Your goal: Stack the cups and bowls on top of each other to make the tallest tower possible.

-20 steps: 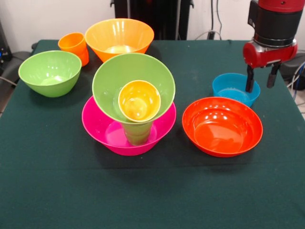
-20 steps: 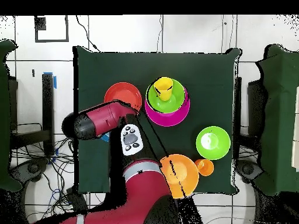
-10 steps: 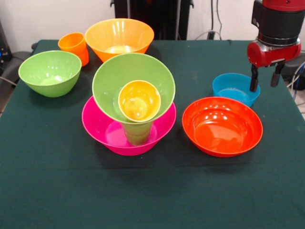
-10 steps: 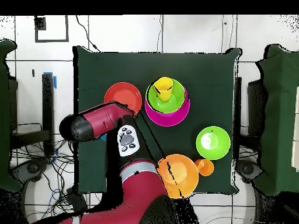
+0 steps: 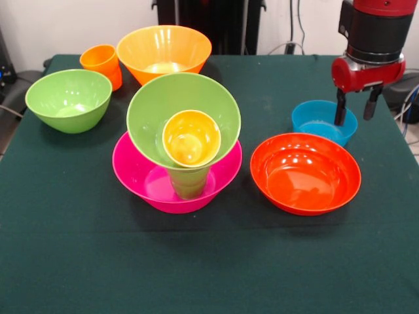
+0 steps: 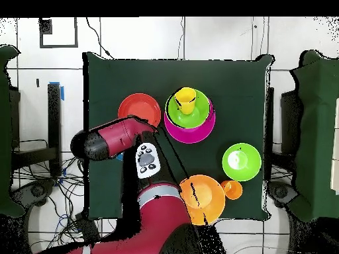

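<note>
The tower stands mid-table: a big pink bowl (image 5: 141,175) holds a green cup (image 5: 188,182), with a tilted light green bowl (image 5: 163,104) and a yellow cup (image 5: 191,138) on top. It also shows in the overhead view (image 6: 189,109). My gripper (image 5: 355,111) is open over the right rim of the small blue bowl (image 5: 314,119), one finger inside and one outside. A red-orange bowl (image 5: 305,173), an orange bowl (image 5: 163,51), an orange cup (image 5: 101,63) and a second light green bowl (image 5: 69,98) stand apart. In the overhead view the arm (image 6: 106,140) hides the gripper.
The dark green cloth covers the table (image 5: 209,275). The blue bowl sits near the table's right edge in the front view. In the overhead view the red-orange bowl (image 6: 138,109), light green bowl (image 6: 241,161) and orange bowl (image 6: 204,195) ring the tower.
The gripper shifted slightly right half a second ago and has come back left over the blue bowl's rim. The bowls and cups have not moved.
</note>
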Robot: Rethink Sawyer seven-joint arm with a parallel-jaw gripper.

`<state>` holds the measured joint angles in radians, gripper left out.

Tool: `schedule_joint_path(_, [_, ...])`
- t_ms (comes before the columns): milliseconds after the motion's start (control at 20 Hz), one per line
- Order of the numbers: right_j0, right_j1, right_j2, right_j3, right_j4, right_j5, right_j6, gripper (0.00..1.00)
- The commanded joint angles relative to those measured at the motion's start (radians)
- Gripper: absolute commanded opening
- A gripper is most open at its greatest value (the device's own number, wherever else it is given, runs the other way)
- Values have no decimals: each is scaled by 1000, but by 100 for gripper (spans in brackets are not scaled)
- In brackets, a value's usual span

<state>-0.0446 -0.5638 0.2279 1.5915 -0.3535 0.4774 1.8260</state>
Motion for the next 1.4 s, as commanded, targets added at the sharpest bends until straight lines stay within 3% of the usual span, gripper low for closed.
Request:
schedule_joint_path(50, [0, 37, -8, 42, -46, -53, 70, 100])
schedule_joint_path(850, [17, 88, -7, 23, -35, -115, 75, 100])
schedule_joint_path(1400, [38, 28, -17, 73, -14, -92, 90, 100])
